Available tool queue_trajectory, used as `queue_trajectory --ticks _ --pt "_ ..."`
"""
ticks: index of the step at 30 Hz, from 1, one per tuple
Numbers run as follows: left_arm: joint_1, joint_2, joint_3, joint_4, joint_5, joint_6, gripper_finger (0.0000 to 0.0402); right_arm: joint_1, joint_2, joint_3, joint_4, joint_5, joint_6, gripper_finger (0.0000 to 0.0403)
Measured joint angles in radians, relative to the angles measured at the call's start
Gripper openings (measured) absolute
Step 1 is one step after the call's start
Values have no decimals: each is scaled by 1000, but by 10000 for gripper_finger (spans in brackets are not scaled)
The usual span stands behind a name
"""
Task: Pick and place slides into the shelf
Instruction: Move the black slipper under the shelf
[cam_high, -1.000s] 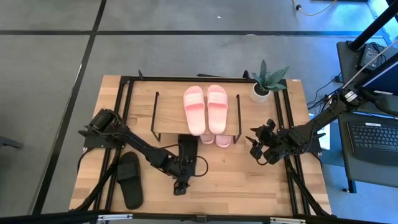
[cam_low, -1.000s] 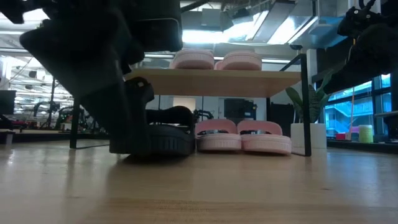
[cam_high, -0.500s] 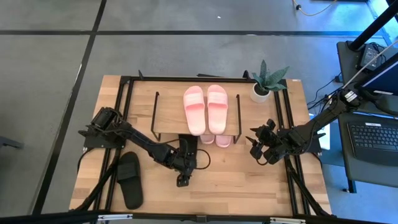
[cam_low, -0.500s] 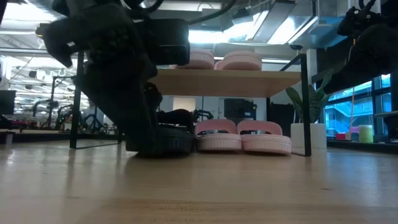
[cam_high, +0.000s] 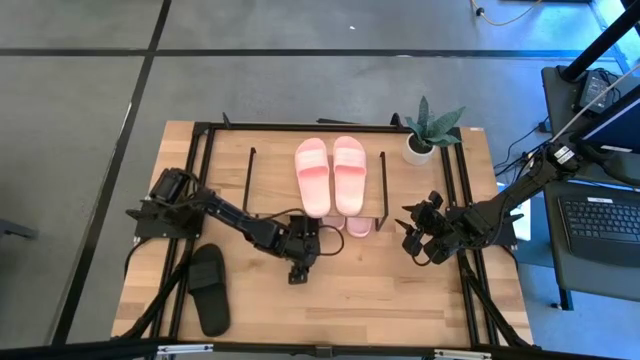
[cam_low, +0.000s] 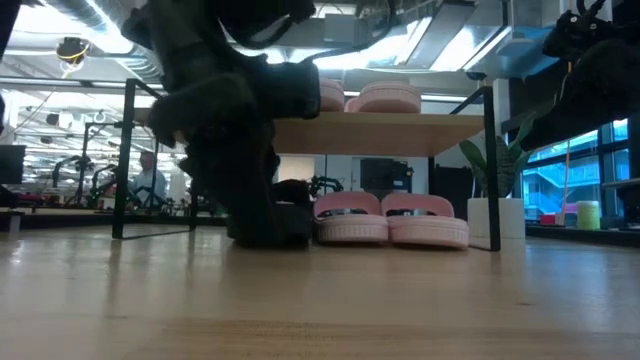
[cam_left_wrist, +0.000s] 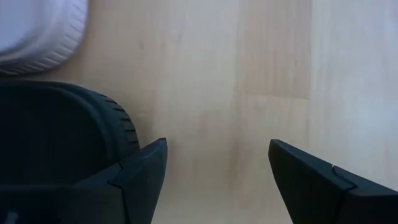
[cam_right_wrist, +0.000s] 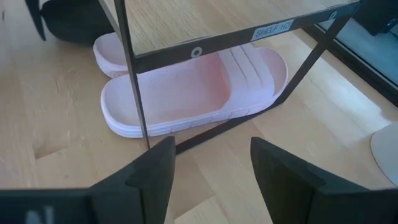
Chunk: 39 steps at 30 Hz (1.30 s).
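The shelf (cam_high: 275, 185) carries one pink pair of slides (cam_high: 330, 175) on its top board. A second pink pair (cam_low: 390, 222) stands on the table under it. Beside that pair lies one black slide (cam_left_wrist: 56, 137), also under the shelf, its heel toward the near edge. The other black slide (cam_high: 210, 288) lies flat on the table at the near left. My left gripper (cam_high: 297, 272) hangs open just in front of the shelf, slanting down, with bare table between its fingers. My right gripper (cam_high: 412, 240) waits open to the right of the shelf, holding nothing. My left gripper has one finger (cam_left_wrist: 143, 174) right beside the heel rim (cam_left_wrist: 121, 124) of the black slide under the shelf. I cannot tell whether the finger's outer side touches the rim. The slide lies flat on the table.
A potted plant (cam_high: 430, 130) stands at the far right corner, beyond the shelf's thin black legs (cam_right_wrist: 130, 81). A black frame runs around the table's sides. Bare wood lies along the near edge between the arms.
My left gripper has swung from the near middle of the table toward the far edge, up to the shelf's front and the black slide's heel, turning a little as it went. Its fingers have stayed open. The slide's end beside the pink pair has moved deeper under the shelf.
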Motion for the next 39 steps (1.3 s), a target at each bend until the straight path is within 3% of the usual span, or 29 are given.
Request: queue_trajectory --ticks 18,34,39 --pt "45 0 0 -33 1 35 273 0 0 0 -8 0 -2 210" --pt "-26 -17 0 -41 302 -12 273 0 0 0 -7 0 -1 210" --pt "-56 -109 0 -88 268 -50 273 0 0 0 -7 0 -1 210"
